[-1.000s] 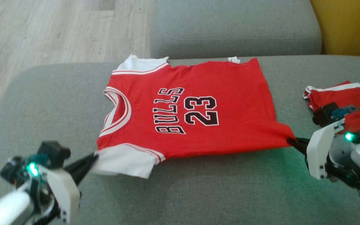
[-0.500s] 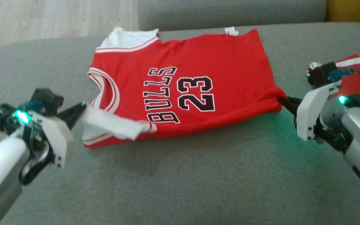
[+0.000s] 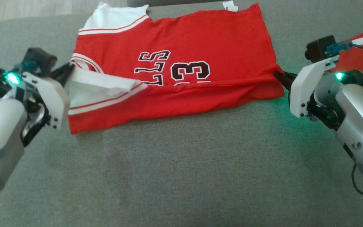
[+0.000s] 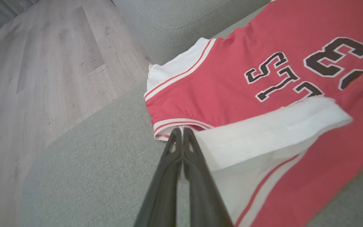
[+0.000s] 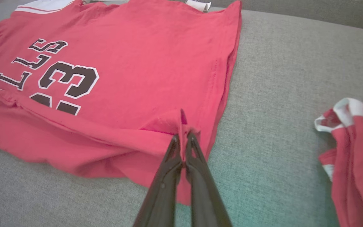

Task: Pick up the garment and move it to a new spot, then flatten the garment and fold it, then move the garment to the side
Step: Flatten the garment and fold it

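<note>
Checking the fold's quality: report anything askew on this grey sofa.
The red short-sleeved Bulls jersey is folded unevenly: the flap pinched by the left claw and right claw looks wider at the white sleeve end, cutting slantwise across the black print. A second red garment lies crumpled at the right.

Broad grey woven-fabric couch seat (image 3: 181,170). Spread on it, between the left gripper's fingers (image 3: 62,72) and the right gripper's fingers (image 3: 283,78): red short-sleeved jersey (image 3: 200,41) with white sleeves and black lettering, near edge doubled over. Outboard of the right fingers, well apart: crumpled red garment with white trim (image 5: 358,151).
</note>
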Controlling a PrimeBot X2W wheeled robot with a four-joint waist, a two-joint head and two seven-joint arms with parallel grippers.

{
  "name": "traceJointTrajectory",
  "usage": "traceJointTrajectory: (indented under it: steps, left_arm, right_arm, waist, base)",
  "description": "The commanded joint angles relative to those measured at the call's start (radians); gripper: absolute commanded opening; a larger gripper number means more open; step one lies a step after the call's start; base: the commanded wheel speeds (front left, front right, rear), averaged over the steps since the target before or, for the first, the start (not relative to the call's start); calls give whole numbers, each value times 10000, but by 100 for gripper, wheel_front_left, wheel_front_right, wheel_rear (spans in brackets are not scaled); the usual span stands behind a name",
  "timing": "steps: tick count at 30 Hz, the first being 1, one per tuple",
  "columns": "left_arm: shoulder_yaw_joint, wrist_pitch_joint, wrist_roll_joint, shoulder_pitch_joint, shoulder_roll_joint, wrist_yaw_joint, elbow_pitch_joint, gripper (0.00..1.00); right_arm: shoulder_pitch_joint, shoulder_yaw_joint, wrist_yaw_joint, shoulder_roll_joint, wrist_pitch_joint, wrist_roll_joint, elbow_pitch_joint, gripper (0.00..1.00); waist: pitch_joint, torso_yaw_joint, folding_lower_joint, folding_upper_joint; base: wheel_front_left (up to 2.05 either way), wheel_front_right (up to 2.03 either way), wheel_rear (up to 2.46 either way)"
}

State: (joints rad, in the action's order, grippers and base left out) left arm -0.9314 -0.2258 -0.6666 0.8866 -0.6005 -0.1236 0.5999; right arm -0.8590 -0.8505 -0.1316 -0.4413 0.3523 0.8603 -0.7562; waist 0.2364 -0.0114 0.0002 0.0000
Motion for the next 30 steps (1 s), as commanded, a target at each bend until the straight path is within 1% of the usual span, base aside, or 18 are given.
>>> traceJointTrajectory:
  steps: [1,3,4,5,8,9,12,15,17,19,20,24,27,30]
  left_arm:
    - [423,172,117,783,-278,-12,195,0]
    - [410,312,148,978,-58,-8,622,1]
    - [423,460,194,1082,60,45,822,64]
    - [454,659,238,1187,183,120,1010,100]
    - [936,1547,16,1460,601,552,1554,100]
    - [936,1547,16,1460,601,552,1554,100]
    - [1537,2848,-172,1744,940,1104,1840,100]
    - [2023,4201,-312,1788,1193,1467,1865,100]
    - [2353,4694,-344,1658,1350,1712,1607,100]
    - [2736,4846,-324,1326,1492,1939,1074,100]
    - [3059,4861,-245,1130,1543,2080,570,100]
    - [4537,4871,588,-518,1835,2737,-1919,100]
    - [5386,4872,1256,-2163,2242,3073,-3390,100]
    - [5878,4873,1754,-3686,2735,3132,-4253,100]
  right_arm:
    - [-304,-41,9,61,-157,-76,66,0]
    - [-431,-55,9,131,-276,-85,-97,0]
    - [-514,-54,9,147,-445,-161,-185,0]
    - [-590,-9,9,169,-643,-224,-313,100]
    - [-781,298,9,357,-1397,-237,-659,100]
    - [-781,298,9,357,-1397,-237,-659,100]
    - [-860,982,9,603,-2484,241,-705,100]
    - [-870,1395,9,625,-3839,266,-553,100]
    - [-741,1682,9,719,-4668,295,-463,100]
    - [-563,1951,9,804,-5442,200,-392,100]
    - [-468,2068,9,850,-5690,92,-338,100]
    - [145,2948,9,1206,-6112,-601,-137,100]
    - [1018,4288,9,1629,-6134,-1767,613,100]
    - [2465,5542,9,2379,-6137,-2996,1422,100]
  waist:
    - [106,-62,-2,0]
    - [193,-66,-2,0]
    - [231,-61,-2,0]
    - [270,-56,-2,0]
    - [332,-40,-2,0]
    - [332,-40,-2,0]
    - [298,26,-2,0]
    - [101,75,-2,0]
    - [-105,115,-2,0]
    - [-346,156,-2,0]
    - [-446,172,-2,0]
    - [-903,230,-2,0]
    - [-1208,266,-2,0]
    - [-1469,318,-2,0]
  base:
    - [0,0,0]
    - [0,0,0]
    - [0,0,0]
    - [0,0,0]
    - [0,0,0]
    - [0,0,0]
    - [0,0,0]
    - [0,0,0]
    - [0,0,0]
    - [0,0,0]
    - [0,0,0]
    - [0,0,0]
    - [0,0,0]
    - [0,0,0]
